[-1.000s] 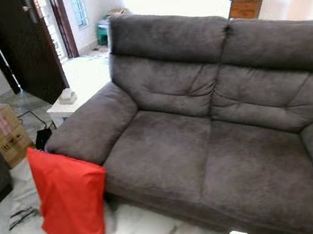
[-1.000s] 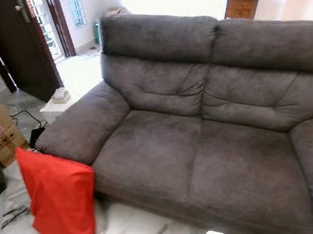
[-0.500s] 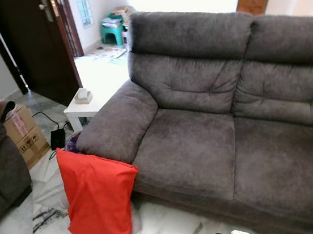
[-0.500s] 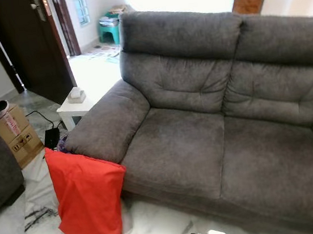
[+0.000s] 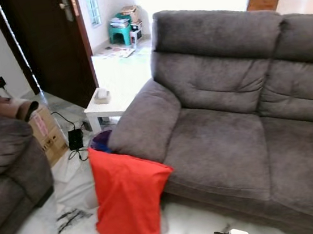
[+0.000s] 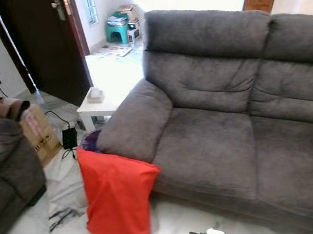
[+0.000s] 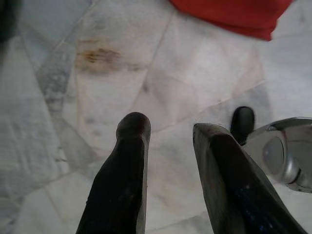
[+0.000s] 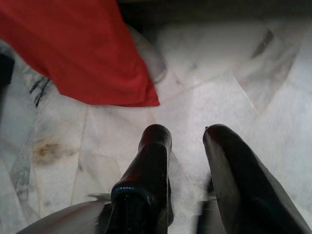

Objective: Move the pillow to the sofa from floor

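Red pillow (image 5: 130,203) is standing on the floor (image 8: 204,92), long axis upright, leaning on the sofa (image 5: 227,131) armrest. Both jaws are hanging apart, empty; right gripper (image 8: 187,141) looks nearer than left gripper (image 7: 170,136).

White side table (image 5: 109,104) stands before the dark door (image 5: 50,39); a tissue box (image 5: 102,95) sits on it, cardboard box (image 5: 47,133) well beside, charger (image 5: 75,139) near its legs.

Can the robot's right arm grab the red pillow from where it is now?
Probably not yet. The right end effector hangs open over bare floor, short of the red pillow leaning against the sofa. Nothing blocks the way.
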